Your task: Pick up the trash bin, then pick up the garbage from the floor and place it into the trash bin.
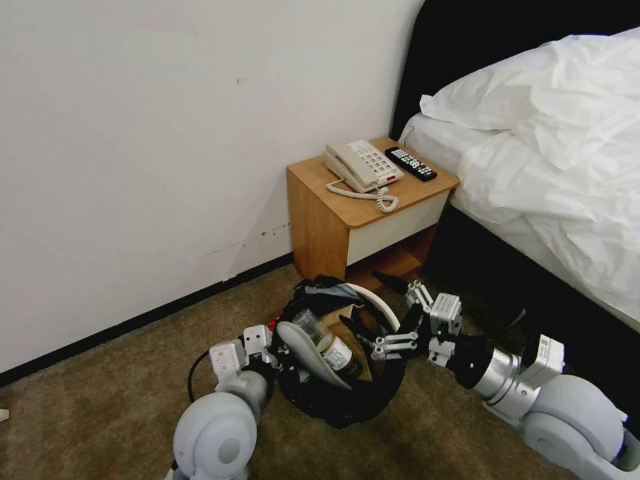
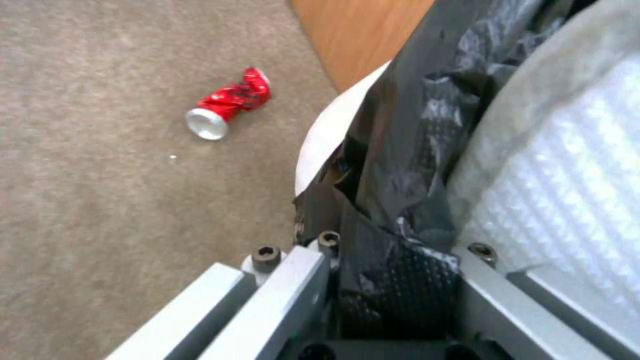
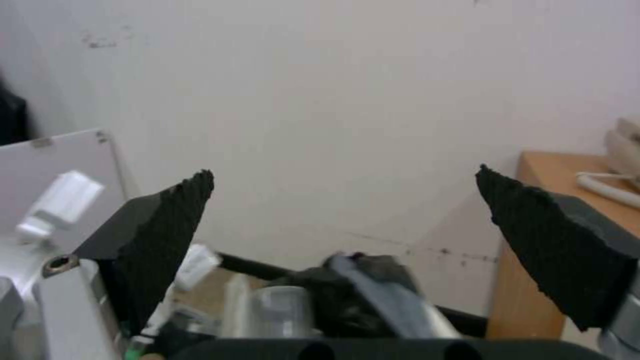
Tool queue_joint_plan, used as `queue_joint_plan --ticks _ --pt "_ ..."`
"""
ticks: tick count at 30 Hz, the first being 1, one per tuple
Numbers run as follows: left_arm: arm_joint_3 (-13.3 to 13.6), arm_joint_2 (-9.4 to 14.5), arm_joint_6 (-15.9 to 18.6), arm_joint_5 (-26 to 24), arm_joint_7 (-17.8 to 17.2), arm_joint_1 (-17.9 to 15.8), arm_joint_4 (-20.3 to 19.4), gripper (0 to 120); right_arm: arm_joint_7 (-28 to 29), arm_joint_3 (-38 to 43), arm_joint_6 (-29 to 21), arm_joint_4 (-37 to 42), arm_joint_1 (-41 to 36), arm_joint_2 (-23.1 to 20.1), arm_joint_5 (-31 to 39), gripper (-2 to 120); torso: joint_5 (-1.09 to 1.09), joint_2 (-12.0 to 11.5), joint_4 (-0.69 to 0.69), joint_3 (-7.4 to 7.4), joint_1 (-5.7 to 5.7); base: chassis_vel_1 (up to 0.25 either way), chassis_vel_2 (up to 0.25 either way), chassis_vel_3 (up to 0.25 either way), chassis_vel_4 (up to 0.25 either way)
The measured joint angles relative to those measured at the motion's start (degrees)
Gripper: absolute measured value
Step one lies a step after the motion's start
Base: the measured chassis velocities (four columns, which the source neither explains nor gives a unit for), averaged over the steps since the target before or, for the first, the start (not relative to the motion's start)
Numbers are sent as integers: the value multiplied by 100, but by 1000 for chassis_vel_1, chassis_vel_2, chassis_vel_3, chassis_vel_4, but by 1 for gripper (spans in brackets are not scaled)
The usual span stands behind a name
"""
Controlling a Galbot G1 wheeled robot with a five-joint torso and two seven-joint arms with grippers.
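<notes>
Writing: none readable; the bottle (image 1: 335, 351) label is too small to tell.
Trash bin (image 1: 373, 393): lower centre of the head view, on carpet; holds a slipper (image 1: 303, 347), the bottle and brown paper.
Left gripper (image 2: 393, 280): clamped on the bin's bag-covered rim.
Right gripper (image 1: 393, 319): fingers spread, over the bin's right edge.
Red can (image 2: 227, 102): crushed, lying on its side, silver end toward the lower left in the left wrist view.

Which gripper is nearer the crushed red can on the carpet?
Left. The left gripper grips the trash bin rim beside the red can; the right gripper, open, hovers over the bin's far side.
</notes>
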Motion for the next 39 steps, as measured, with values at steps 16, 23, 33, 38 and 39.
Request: queue_joint_plan --ticks 16,23,33,38,39 --pt "-904 -30 -111 969 796 1264 -657 0 394 121 139 -263 -118 653 -560 100 1 0 0 0 0 0 0 0 0" --pt "-1209 -208 -199 1410 1142 1651 -785 0 409 403 172 -329 -288 921 -950 100 1 0 -3 0 0 0 0 0 0" --pt "-1483 -532 -268 1818 1384 2039 -916 0 433 519 175 -423 -450 1280 -1408 100 1 0 0 0 0 0 0 0 0" --pt "-1548 -779 -294 1961 1490 2179 -971 0 348 733 239 -451 -729 1496 -1661 100 1 0 -1 -1 0 0 0 0 0" --pt "-1575 -831 -304 2015 1526 2210 -979 0 321 788 259 -450 -805 1537 -1723 100 1 0 -1 -1 0 0 0 0 0"
